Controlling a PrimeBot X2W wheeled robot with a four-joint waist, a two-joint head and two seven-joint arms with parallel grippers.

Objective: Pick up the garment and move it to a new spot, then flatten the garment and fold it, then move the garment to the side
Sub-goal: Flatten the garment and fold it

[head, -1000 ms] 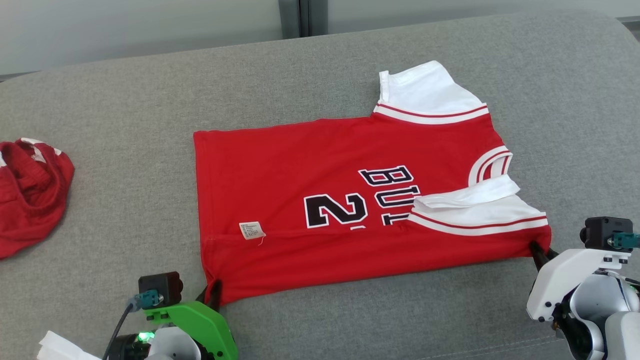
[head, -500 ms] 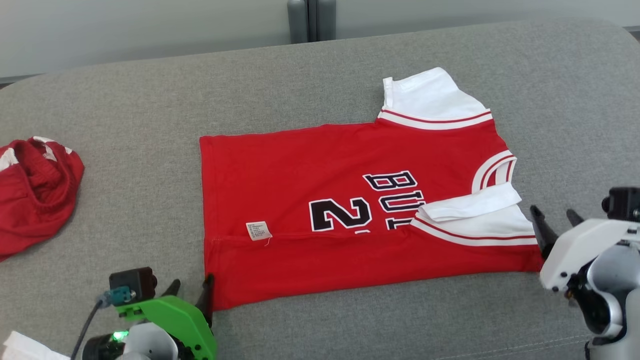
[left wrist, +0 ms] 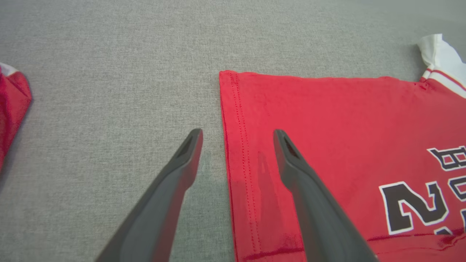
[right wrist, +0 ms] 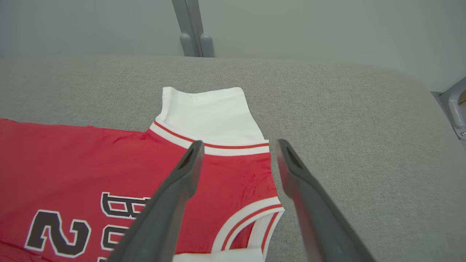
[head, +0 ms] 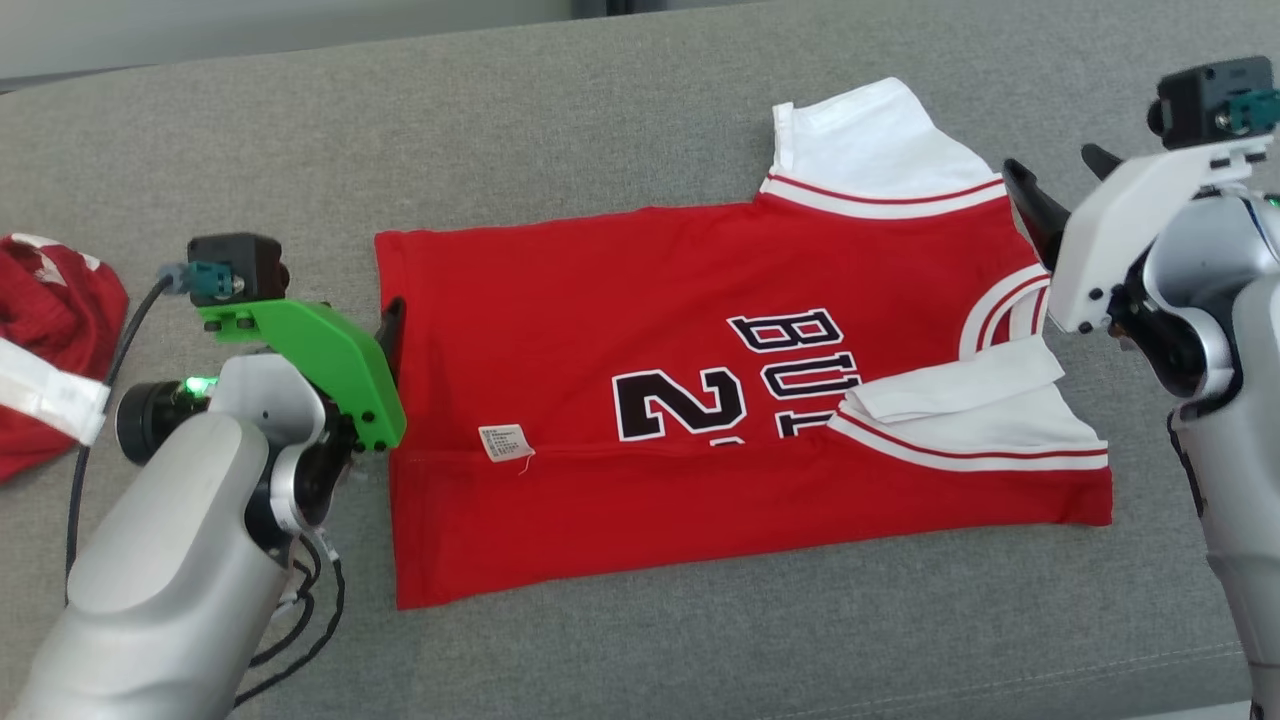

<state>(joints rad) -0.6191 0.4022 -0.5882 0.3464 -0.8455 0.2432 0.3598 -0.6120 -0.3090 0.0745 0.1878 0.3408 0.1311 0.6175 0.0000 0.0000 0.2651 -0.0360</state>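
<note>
Left end effector (left wrist: pixel 236 136) released, empty, astride garment (left wrist: pixel 346 116) hem, right end effector (right wrist: pixel 238 145) likewise above shoulder, garment flat, red, part-folded.

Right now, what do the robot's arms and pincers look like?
The left pincer has two long dark pointed fingers on a bright green bracket, with a black camera box, a teal plug, a black cable and a small green light. The right pincer has the same dark fingers on a white bracket with its own black camera. Both arms are smooth silvery grey.
</note>
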